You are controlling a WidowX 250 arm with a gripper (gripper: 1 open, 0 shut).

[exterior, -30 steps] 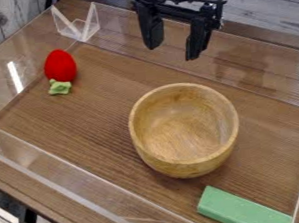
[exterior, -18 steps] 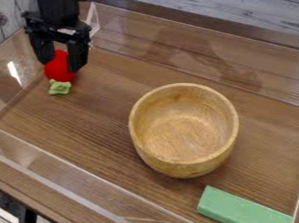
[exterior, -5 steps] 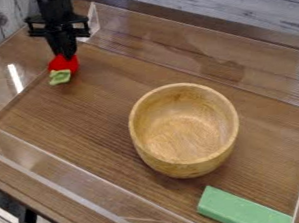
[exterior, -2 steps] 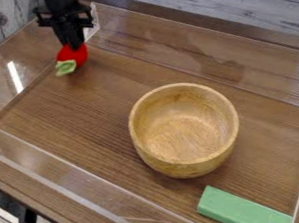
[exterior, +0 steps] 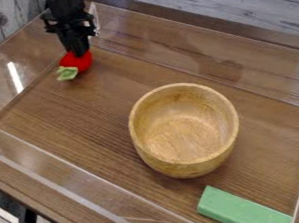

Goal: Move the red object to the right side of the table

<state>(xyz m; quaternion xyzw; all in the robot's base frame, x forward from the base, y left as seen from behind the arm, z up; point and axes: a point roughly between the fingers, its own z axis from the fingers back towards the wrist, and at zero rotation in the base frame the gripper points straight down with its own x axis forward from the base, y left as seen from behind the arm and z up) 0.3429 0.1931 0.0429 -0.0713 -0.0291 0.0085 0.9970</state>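
Red object sits far-left on the bench, directly under my hand — green leafy end sticking out to the left. Hand's pinched nearly shut on it from above, pointing straight down. Whole trip lies to the right: wooden bowl is mid-bench, so I'd judge I pass on its far side — green block stays clear, near-right.

wooden bowl, flat green block
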